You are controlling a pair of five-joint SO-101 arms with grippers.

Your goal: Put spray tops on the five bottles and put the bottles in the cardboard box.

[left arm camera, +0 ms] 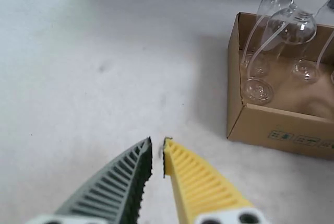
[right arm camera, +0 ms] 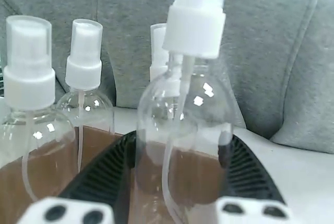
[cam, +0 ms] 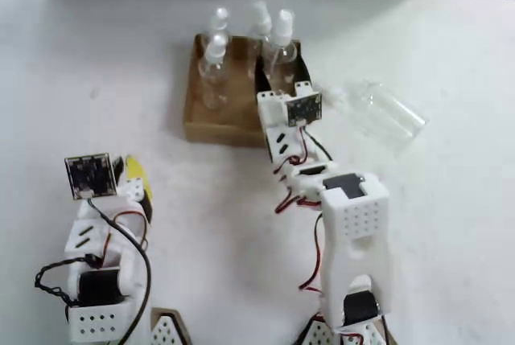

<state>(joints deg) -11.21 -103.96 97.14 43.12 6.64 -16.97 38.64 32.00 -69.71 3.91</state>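
High view: the cardboard box (cam: pixel 213 129) was seen standing on the white table (cam: pixel 105 71) toward its far middle, and the right gripper (cam: pixel 282 70) was positioned over the right portion of the box, as that view showed it. Its black fingers were closed around the held bottle (right arm camera: pixel 182 130), a clear one kept upright and fitted with a white spray top (right arm camera: pixel 195 23); whether its base rested on the box floor could not be told. Three more bottles (cam: pixel 214 71), each upright and fitted with a white top of its own, were stood inside the box, beside and behind the gripped one. A fifth bottle (cam: pixel 385 113) was laid on its side on the table to the right of the box, apart from it; whether it carried a top could not be told. The left gripper (left arm camera: pixel 157 151) was held low over the table on the near left, well apart from the box, its grey and yellow fingers drawn almost together, with only a sliver left between the toothed tips and nothing gripped. Grey upholstery (right arm camera: pixel 271 51) was seen behind the bottles in the right wrist view.
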